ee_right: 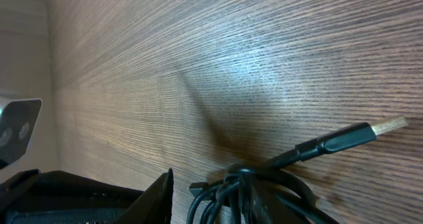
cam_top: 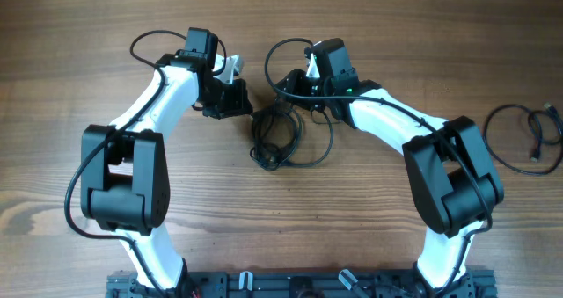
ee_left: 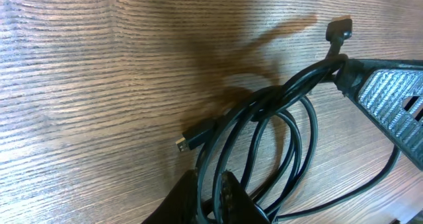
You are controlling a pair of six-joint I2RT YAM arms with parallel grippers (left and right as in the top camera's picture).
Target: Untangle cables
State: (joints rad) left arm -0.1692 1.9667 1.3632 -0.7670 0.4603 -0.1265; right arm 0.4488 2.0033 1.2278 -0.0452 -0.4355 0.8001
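Note:
The cables (cam_top: 280, 140) are thin black cords knotted in a loose coil on the wooden table between my two grippers. My left gripper (cam_top: 230, 100) is at the coil's left end. In the left wrist view its fingers (ee_left: 213, 191) are closing on two strands of the cables (ee_left: 277, 125), and a small plug (ee_left: 188, 142) lies on the wood. My right gripper (cam_top: 295, 85) is at the coil's upper right end and is part open around the bunched strands (ee_right: 264, 184), which hide its right finger (ee_right: 211, 191). A silver-tipped plug (ee_right: 388, 125) sticks out to the right.
A separate black cable (cam_top: 528, 138) lies looped near the table's right edge. The arms' own thicker black wires arc above each wrist (cam_top: 145, 41). My right gripper also shows in the left wrist view (ee_left: 390, 98), with another plug (ee_left: 340, 29) past its tip.

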